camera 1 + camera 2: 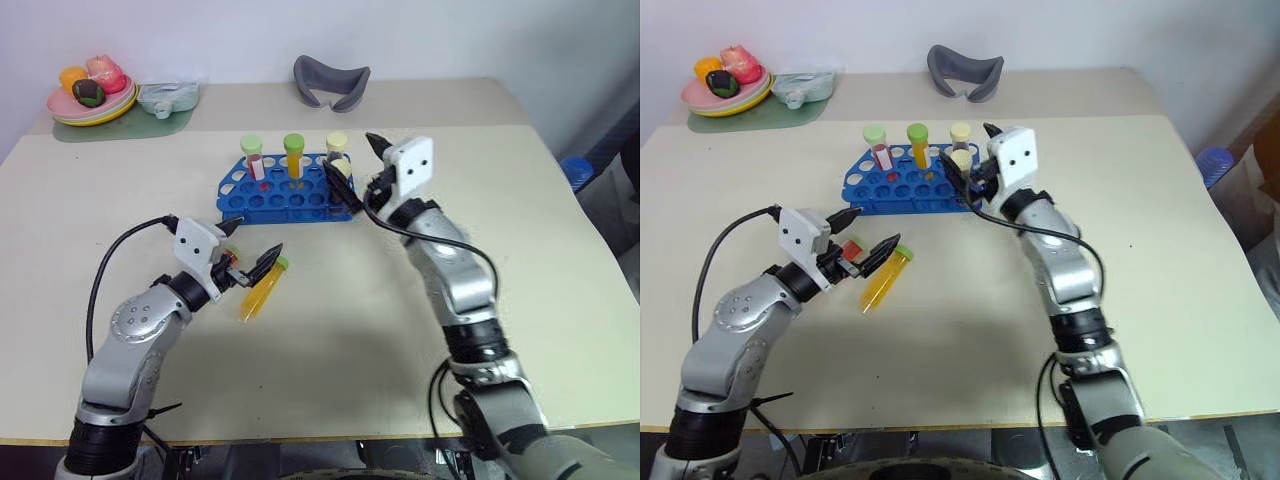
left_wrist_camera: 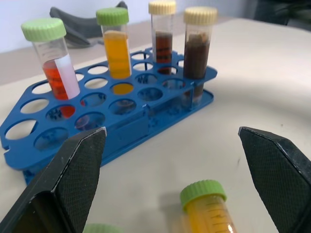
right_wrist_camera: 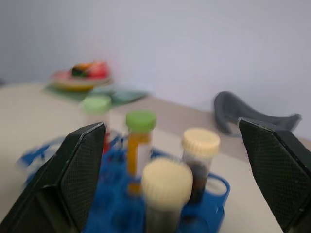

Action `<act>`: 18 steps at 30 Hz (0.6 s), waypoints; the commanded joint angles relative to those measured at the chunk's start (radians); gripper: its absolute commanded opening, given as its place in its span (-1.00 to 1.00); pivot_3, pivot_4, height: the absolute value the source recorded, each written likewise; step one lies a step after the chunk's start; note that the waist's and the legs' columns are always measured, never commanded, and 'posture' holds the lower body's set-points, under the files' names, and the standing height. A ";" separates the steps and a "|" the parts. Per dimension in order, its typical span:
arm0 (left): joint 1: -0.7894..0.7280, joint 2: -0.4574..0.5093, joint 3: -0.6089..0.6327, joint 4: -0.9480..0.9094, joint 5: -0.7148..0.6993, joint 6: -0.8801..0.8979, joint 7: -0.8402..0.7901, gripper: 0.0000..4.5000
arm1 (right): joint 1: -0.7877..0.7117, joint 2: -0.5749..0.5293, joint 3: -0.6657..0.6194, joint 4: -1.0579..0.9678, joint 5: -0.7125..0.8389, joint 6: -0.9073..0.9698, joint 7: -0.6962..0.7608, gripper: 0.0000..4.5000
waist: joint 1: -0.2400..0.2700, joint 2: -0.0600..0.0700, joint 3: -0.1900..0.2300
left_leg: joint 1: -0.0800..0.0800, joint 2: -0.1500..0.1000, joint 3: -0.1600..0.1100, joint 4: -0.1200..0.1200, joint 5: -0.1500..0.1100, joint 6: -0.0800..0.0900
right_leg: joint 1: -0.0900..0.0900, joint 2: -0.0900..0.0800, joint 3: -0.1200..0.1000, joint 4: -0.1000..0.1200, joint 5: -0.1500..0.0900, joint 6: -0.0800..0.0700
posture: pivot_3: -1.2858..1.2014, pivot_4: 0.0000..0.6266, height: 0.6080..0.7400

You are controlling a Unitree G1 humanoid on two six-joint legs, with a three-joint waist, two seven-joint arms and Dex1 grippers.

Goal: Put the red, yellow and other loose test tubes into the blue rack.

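Standing upright in the perforated blue plastic rack (image 1: 285, 191) are four clear capped tubes: a red-filled one (image 1: 253, 157) and an orange-filled one (image 1: 293, 155) with green lids, and two dark brown ones (image 2: 163, 35) with cream lids. A loose yellow-filled tube with a green screw cap (image 1: 262, 288) is lying flat on the matte beige table (image 1: 330, 320), just past the left gripper (image 1: 250, 256), whose textured black jaws are gaping wide around nothing. The right gripper (image 1: 357, 160) is hovering at the rack's right end beside the nearer brown tube (image 1: 341, 172), jaws released.

loose yellow tube before blue rack (image 1: 285, 198), four upright tubes (image 1: 293, 155) at back
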 commanded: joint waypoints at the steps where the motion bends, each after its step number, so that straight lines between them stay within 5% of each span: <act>1: -0.032 0.030 0.000 -0.063 -0.015 0.043 -0.010 1.00 | 0.038 -0.127 -0.026 -0.157 0.077 0.096 0.145 0.97 | 0.000 0.000 0.000 | 0.000 0.000 0.000 0.000 0.000 0.000 | 0.000 0.000 0.000 0.000 0.000 0.000 | 0.03 -0.52 1.00; 13: -0.346 0.217 -0.108 -0.178 -0.106 0.610 -0.013 1.00 | 0.228 -0.502 -0.047 -0.340 0.158 0.149 0.501 0.97 | 0.005 -0.001 0.000 | 0.001 0.000 0.000 0.001 -0.002 0.003 | 0.003 0.001 0.000 -0.003 0.000 0.000 | 0.03 -0.52 1.00; 18: -0.610 0.283 -0.232 -0.108 -0.179 1.102 -0.011 1.00 | 0.248 -0.560 -0.063 -0.365 0.185 0.153 0.581 0.97 | 0.003 -0.002 0.001 | 0.001 0.000 -0.001 0.002 -0.002 0.003 | 0.003 0.001 0.000 -0.002 0.000 0.000 | 0.03 -0.52 1.00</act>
